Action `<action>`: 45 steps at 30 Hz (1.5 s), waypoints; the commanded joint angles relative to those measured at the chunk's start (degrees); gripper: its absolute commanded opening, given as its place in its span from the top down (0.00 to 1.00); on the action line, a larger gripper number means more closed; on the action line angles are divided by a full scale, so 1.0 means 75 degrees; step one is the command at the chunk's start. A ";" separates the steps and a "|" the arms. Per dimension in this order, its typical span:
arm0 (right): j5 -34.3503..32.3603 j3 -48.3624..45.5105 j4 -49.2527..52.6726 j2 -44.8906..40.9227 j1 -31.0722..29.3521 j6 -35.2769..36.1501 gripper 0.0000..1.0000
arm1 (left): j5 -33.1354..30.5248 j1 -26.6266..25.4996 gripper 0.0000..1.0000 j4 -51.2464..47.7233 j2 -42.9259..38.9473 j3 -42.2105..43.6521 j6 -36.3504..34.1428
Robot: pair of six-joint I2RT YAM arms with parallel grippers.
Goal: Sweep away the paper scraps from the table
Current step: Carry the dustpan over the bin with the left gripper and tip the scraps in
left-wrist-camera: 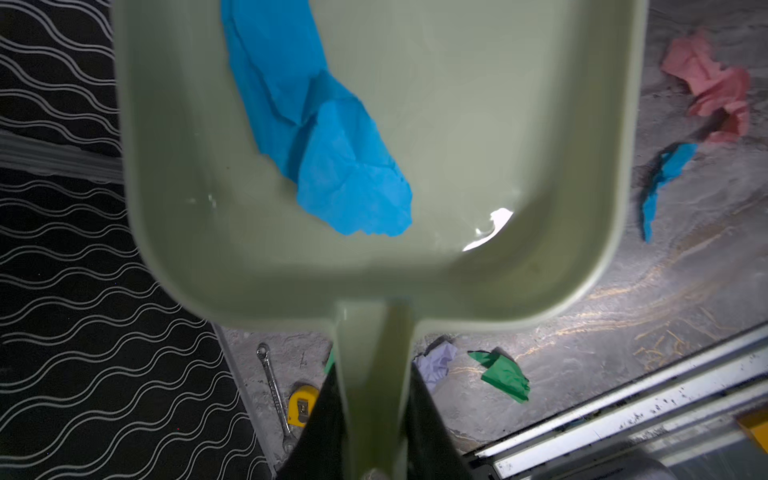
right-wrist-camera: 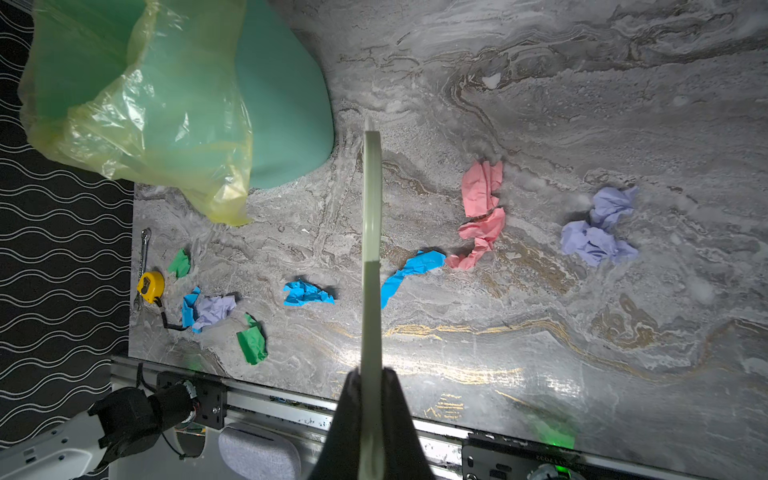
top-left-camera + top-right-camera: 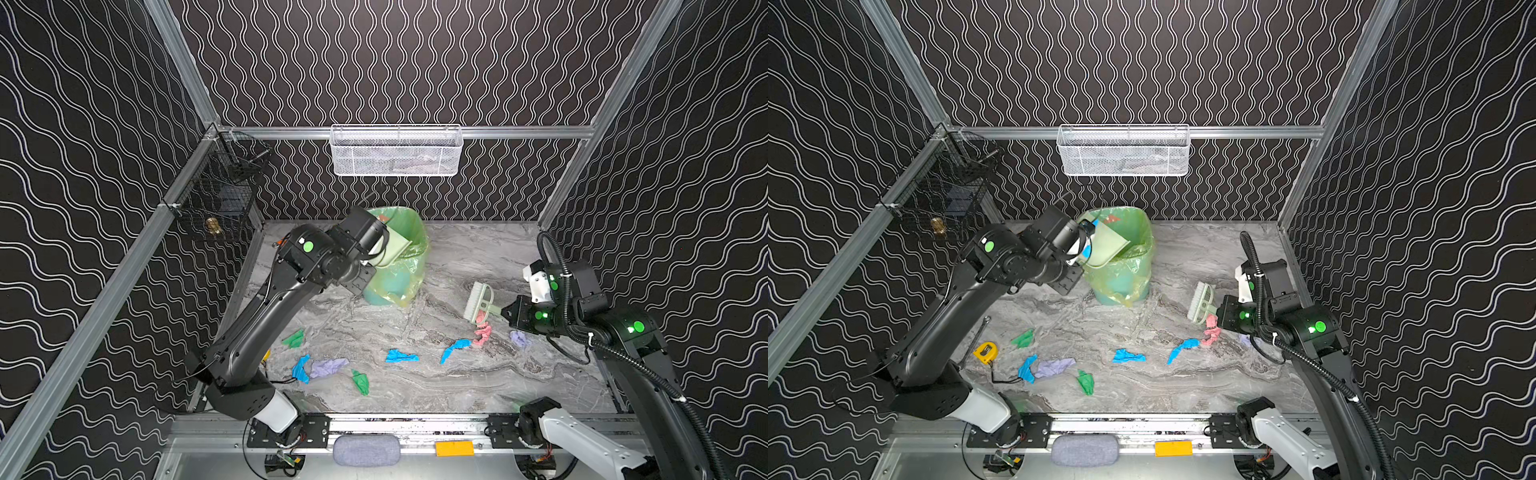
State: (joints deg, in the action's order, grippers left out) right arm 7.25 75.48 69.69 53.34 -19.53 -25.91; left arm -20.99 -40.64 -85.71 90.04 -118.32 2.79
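**A:** Where are the paper scraps (image 3: pixel 401 356)?

**B:** Most lie flat on my bench (image 3: pixel 457 390), in a loose band across the lower middle of both top views. At the left is a green scrap (image 3: pixel 294 338). Below it a blue scrap (image 3: pixel 301 368) touches a lilac scrap (image 3: pixel 328 367), with another green one just right of those. Two more blue ones lie near the centre. A pink scrap (image 3: pixel 483 334) and a second lilac one are toward the right. One further blue piece lies inside the dustpan (image 1: pixel 478 124).

**A:** And your tools?

**B:** My left tool (image 1: pixel 374 415) is clamped narrow on the dustpan's handle. It holds the pan tipped at the mouth of the lined bin (image 3: pixel 1125 270), at the upper centre of the bench. My right tool (image 2: pixel 371 415) is closed tight on the handle of the brush (image 3: pixel 478 301), at the right of the frame. The bristle head is just higher in the frame than the pink scrap. I cannot tell whether the bristles touch the bench.

**A:** Anything else?

**B:** A yellow tape measure (image 3: pixel 986 352) lies beside a wrench (image 1: pixel 272 386) at the bench's left edge.
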 commanded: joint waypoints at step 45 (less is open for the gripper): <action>0.0557 -0.0171 0.1330 -0.0361 0.0014 0.0414 1.00 | -0.6155 -0.0265 1.00 0.5564 0.1488 0.1792 -0.8246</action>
State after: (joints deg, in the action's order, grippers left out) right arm 11.03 74.48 79.09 51.09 -19.44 -22.87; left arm -65.19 -42.63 -49.36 102.00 -105.49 -54.63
